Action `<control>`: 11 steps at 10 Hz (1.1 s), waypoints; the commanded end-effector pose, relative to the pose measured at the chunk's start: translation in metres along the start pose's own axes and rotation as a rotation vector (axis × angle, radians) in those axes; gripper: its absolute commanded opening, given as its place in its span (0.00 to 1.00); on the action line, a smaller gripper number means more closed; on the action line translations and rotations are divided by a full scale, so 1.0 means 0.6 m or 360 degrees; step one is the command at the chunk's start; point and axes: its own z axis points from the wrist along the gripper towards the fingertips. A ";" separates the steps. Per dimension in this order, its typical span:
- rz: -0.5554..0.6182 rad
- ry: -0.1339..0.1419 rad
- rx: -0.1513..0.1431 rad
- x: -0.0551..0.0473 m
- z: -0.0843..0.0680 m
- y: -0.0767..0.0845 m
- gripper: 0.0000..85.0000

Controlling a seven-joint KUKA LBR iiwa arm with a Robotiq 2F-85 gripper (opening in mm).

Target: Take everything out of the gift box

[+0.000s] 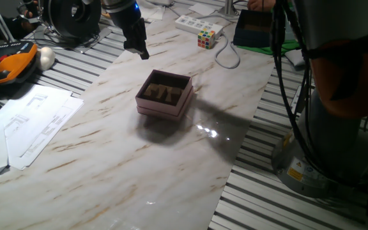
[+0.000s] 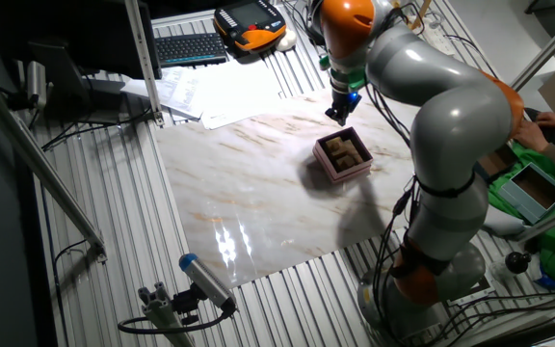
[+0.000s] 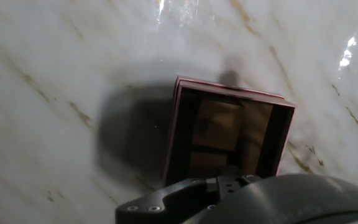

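– Where's the gift box (image 1: 164, 94)?
– Frame centre on the marble table (image 1: 107, 166), wooden blocks (image 1: 163, 92) inside, bare marble on every side.
– The gripper (image 1: 137, 48)?
– Above the box's upper-left; its jaws are shut.

Box (image 1: 164, 94) mid-desk (image 1: 107, 160), blocks (image 1: 161, 92) inside. Claw (image 1: 137, 46) above desk, just behind box. Puzzle cube (image 1: 206, 39) farther back; papers (image 1: 24, 124) off desk's left edge.
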 end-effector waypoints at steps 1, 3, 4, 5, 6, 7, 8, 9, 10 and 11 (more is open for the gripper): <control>-0.0005 -0.0004 -0.0017 0.000 0.000 0.001 0.00; 0.0010 -0.0039 -0.0059 0.000 0.000 0.001 0.00; 0.0044 -0.0105 -0.0035 0.000 0.000 0.001 0.00; 0.0061 -0.0099 0.0013 0.000 0.000 0.001 0.00; 0.0074 -0.0040 0.0026 0.000 0.000 0.001 0.00; 0.0117 0.0009 -0.0020 0.000 0.000 0.001 0.00; 0.0143 -0.0002 0.0005 0.000 0.000 0.001 0.00; 0.0162 -0.0042 0.0087 0.000 0.000 0.001 0.20; 0.0207 -0.0036 0.0065 -0.003 0.003 0.001 0.60; 0.0216 -0.0019 0.0051 -0.016 0.025 -0.004 0.60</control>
